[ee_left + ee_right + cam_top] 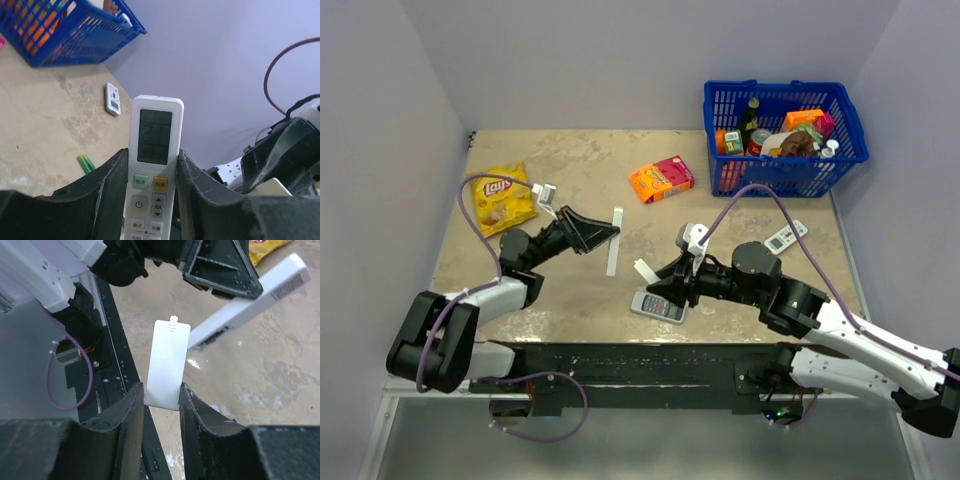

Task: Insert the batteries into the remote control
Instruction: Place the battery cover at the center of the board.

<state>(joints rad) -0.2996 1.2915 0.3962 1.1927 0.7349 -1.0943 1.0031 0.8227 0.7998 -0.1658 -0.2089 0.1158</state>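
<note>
Left wrist: left pincer [152, 157] tight on one remote control [155, 130]; right wrist: right pincer [162, 390] tight on one white cover [167, 360].

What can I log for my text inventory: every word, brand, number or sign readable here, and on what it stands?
"Lay's": yellow chip bag.
Power symbol: round button on the white remote in the left gripper.
That remote's display digits: a faint "24"; Chinese button captions: mostly too small to read.
Sticker on its back, right wrist view: blurred.
Orange box and the blue basket's goods: print too small.
</note>
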